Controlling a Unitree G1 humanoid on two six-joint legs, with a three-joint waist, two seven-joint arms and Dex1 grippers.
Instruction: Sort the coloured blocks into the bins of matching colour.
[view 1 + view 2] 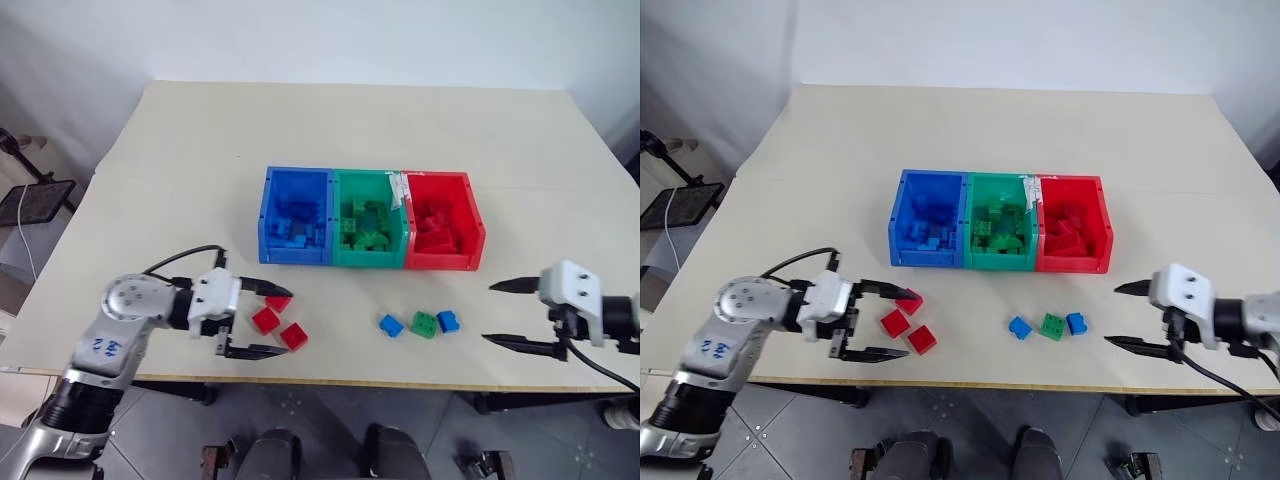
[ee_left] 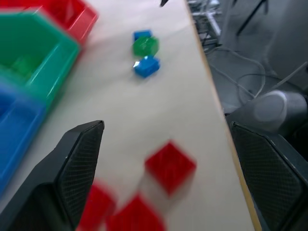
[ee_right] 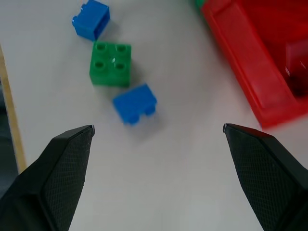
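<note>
The left claw (image 1: 268,321) is hanging wide apart and empty around three red blocks (image 1: 266,319) near the table's (image 1: 180,170) front edge. The right claw (image 1: 500,314) is gaping just as wide, holding nothing, pointing at two blue blocks (image 1: 448,321) flanking a green block (image 1: 425,325). Behind them the joined bins (image 1: 370,220), blue, green and red, are already holding blocks.

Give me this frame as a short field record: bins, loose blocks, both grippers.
bins: blue bin, green bin, red bin, joined in a row, each holding blocks of its own colour
loose red: three red blocks on the table in front of the blue bin
loose mixed: green block between two blue blocks, in front of the red bin
left gripper: open, fingers either side of the red blocks, nothing held
right gripper: open, empty, beside the mixed group, apart from it
</note>
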